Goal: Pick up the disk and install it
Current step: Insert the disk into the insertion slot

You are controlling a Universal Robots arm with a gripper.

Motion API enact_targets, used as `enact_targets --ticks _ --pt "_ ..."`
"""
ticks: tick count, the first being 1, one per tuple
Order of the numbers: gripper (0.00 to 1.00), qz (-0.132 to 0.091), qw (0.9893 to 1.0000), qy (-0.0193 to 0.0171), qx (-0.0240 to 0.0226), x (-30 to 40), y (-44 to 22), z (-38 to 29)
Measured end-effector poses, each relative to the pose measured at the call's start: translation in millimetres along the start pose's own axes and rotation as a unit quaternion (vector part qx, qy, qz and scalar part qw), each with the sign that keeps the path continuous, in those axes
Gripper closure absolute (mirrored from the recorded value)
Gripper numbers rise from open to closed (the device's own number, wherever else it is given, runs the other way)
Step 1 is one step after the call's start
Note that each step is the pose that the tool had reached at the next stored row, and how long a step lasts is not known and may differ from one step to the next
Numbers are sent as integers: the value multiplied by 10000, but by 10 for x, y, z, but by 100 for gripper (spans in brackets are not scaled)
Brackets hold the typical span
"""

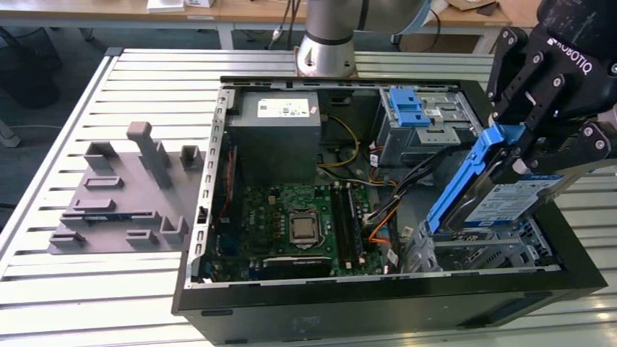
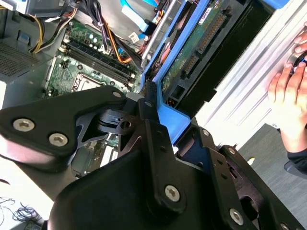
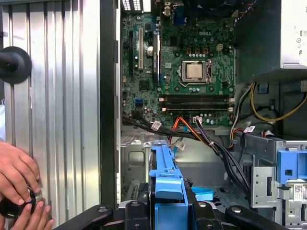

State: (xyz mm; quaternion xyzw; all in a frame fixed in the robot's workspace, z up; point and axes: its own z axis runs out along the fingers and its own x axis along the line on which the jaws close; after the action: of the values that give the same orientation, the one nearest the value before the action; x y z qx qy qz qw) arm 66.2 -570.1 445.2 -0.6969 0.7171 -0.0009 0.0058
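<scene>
Black front wall of the open computer case (image 1: 386, 303) sits closest in the exterior view, on the slatted metal worktop (image 1: 58, 289). Over the case's end toward the exterior view's right edge of the worktop, the end effector (image 1: 525, 155) has its fingers clamped on the blue carrier (image 1: 463, 181) of the disk (image 1: 506, 202). The disk hangs steeply tilted, label outward, with its lower end down at the metal bay (image 1: 482, 253); whether it touches there I cannot tell. Inside the case lie the motherboard (image 1: 299, 224), the grey power supply (image 1: 279, 126) and a drive cage (image 1: 424, 119) with blue latches. A grey fixture (image 1: 126, 195) stands near the worktop's edge on the exterior view's left.

In the second wrist view the end effector (image 2: 148, 110) pinches the carrier's rim, and the disk's (image 2: 201, 48) circuit-board underside shows beyond it. A person's hand (image 2: 288, 96) rests on the worktop beside the case.

In the first wrist view the carrier (image 3: 165, 172) rises between the closed fingers (image 3: 136, 211) above the case floor. The person's hand (image 3: 17, 177) holds a dark round object (image 3: 14, 206).
</scene>
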Motion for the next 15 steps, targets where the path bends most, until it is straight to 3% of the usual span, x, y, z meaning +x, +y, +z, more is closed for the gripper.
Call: enact_targets --ticks 5,15 --pt "64 18 10000 0 0 -2 -38 33" --pt "64 64 10000 1 0 -2 -41 74"
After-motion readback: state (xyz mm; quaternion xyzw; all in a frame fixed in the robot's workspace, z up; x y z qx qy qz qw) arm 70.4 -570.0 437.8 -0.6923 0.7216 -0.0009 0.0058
